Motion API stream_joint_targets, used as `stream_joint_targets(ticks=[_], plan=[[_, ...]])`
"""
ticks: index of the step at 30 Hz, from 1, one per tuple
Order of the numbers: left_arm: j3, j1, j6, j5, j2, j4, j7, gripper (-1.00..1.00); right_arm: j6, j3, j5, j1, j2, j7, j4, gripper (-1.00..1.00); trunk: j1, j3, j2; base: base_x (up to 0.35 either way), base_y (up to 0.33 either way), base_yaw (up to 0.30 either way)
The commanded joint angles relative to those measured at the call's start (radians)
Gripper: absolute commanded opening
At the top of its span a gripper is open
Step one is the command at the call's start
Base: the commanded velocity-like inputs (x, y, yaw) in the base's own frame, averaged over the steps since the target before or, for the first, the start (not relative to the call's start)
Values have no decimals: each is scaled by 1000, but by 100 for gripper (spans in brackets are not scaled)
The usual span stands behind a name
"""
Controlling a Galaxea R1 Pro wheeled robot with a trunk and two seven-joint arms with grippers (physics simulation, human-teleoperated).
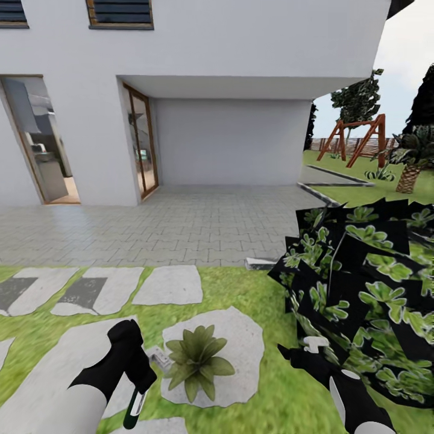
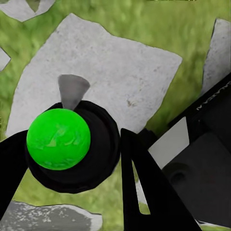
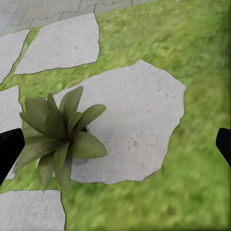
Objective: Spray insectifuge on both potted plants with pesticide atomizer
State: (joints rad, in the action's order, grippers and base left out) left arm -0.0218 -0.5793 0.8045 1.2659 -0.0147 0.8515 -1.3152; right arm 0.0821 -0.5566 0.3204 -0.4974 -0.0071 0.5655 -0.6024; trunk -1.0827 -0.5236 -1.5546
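Observation:
A potted plant (image 1: 196,358) (image 3: 60,137), a low rosette of dull-green leaves, sits on a round grey paved patch (image 1: 241,343) in the lawn. Just to its left my left gripper (image 1: 137,367) (image 2: 72,137) is shut on the pesticide atomizer (image 1: 157,357), which hangs dark below the gripper. In the left wrist view the atomizer is a dark round body with a green cap (image 2: 57,138) and a grey nozzle cone (image 2: 72,89), held between the black fingers (image 2: 144,192). My right gripper (image 1: 295,352) (image 3: 115,147) hangs open to the plant's right with nothing in it.
A big dark-leaved bush (image 1: 361,289) crowds the right arm. Grey stepping stones (image 1: 169,284) cross the grass toward a paved patio (image 1: 181,229) and the white house (image 1: 241,48). A wooden swing frame (image 1: 355,138) and a palm (image 1: 413,163) stand far right.

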Motion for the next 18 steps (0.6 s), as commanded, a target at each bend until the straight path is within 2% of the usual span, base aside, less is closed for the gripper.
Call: stream_joint_targets(ticks=[1, 3, 4, 5, 7, 18], plan=[[-2, -1, 10, 9, 0, 1, -10, -100, 5, -6, 6, -1, 1, 8, -1, 100, 0, -1, -1, 0, 0, -139], [-4, -1, 34, 10, 4, 1, -10, -100, 5, -6, 6, -1, 1, 7, -1, 100, 0, -1, -1, 0, 0, -67], [-4, -1, 59, 10, 10, 2, -9, -100, 5, -6, 7, -1, 2, 7, -1, 100, 0, -1, -1, 0, 0, -33], [-4, -5, 121, 10, 21, 3, -8, -100, 4, -6, 6, -1, 2, 7, -1, 100, 0, -1, -1, 0, 0, -14], [-4, -15, 154, 10, 28, 3, -8, -100, 5, -6, 7, -1, 2, 7, -1, 100, 0, -1, -1, 0, 0, -7], [0, -26, 176, 9, 29, 3, -7, -100, 5, -5, 8, -1, 2, 7, 0, 100, 0, -2, -1, 0, 0, -1]])
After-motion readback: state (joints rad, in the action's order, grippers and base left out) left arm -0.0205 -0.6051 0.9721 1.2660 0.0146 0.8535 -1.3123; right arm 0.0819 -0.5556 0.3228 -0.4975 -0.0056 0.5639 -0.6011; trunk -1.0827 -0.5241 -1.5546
